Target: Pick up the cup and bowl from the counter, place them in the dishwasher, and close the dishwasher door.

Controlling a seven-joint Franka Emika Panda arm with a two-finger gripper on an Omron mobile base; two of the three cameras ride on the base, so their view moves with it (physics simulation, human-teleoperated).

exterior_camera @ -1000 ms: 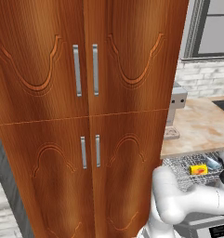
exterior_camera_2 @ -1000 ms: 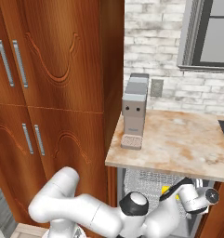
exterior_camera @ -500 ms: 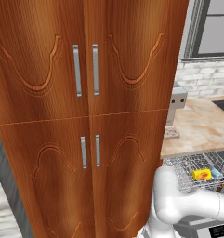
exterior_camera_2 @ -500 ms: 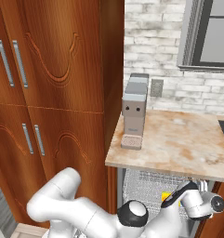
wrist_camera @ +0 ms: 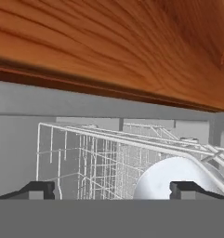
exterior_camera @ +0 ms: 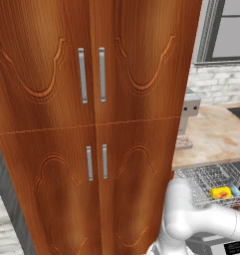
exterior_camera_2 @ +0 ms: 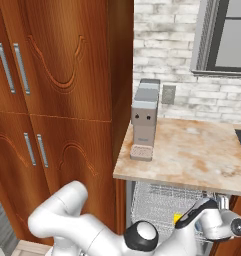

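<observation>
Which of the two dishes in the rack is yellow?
The cup, lying in the wire rack; the bowl beside it is pale blue.

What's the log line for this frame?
phase: loading dishwasher | cup: in rack | bowl: in rack | gripper: open, empty, low by rack | door: not seen shut

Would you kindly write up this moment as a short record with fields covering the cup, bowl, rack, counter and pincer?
cup: yellow cup lies in the rack, near its front right corner
bowl: pale blue bowl in the rack, just right of the cup
rack: wire rack pulled out beneath the counter
counter: tan counter holds a grey appliance at its left end
pincer: pincer open, holding nothing, low and looking into the rack
door: not closed yet
</observation>
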